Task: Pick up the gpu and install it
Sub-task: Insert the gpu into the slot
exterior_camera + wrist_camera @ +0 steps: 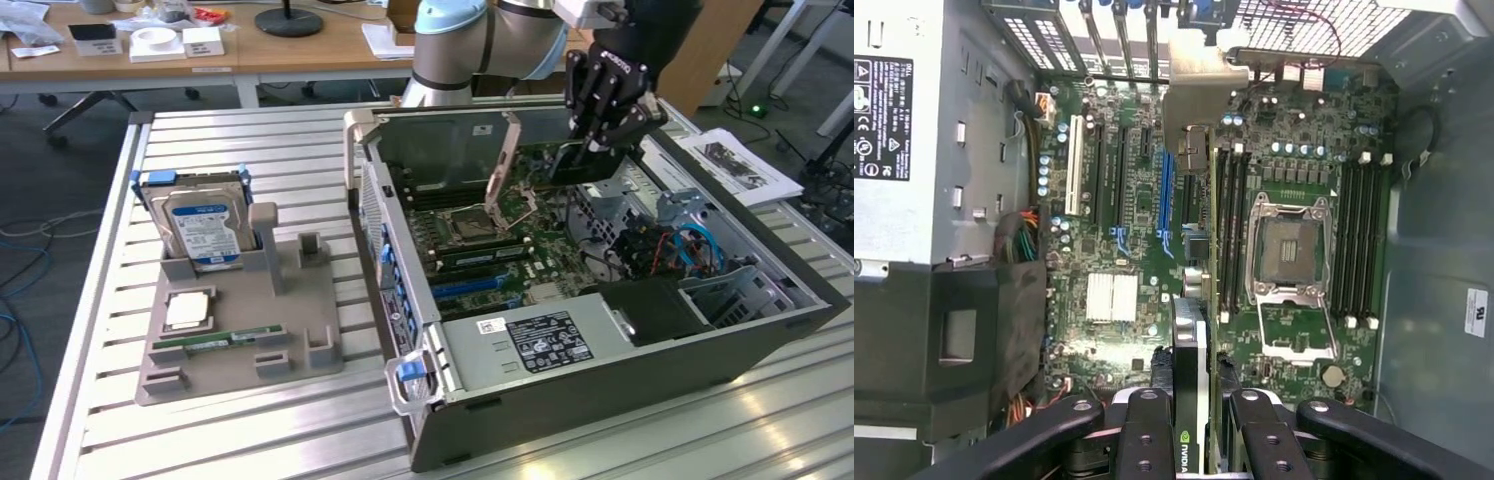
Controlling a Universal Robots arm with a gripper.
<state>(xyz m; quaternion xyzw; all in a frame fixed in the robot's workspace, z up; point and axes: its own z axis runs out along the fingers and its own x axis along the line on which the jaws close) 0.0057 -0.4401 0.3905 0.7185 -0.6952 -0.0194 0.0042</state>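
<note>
My gripper (pixel 603 128) hangs over the open computer case (pixel 747 330), shut on the gpu (pixel 583 167), a thin dark card held above the motherboard (pixel 487 235). In the wrist view the gpu (pixel 1192 330) shows edge-on between my black fingers (pixel 1144 440). Its silver bracket (pixel 1199 95) is at the far end, near the case's rear slot openings. The card lies roughly over and along the blue and black expansion slots (pixel 1166 200), beside the processor socket (pixel 1289 250). Whether it touches a slot I cannot tell.
A grey parts holder (pixel 240 350) to the exterior view's left of the case carries a hard drive with a blue label (pixel 200 230), a processor chip (pixel 187 310) and a green RAM stick (pixel 214 342). The power supply (pixel 534 340) and cables (pixel 667 250) crowd the case.
</note>
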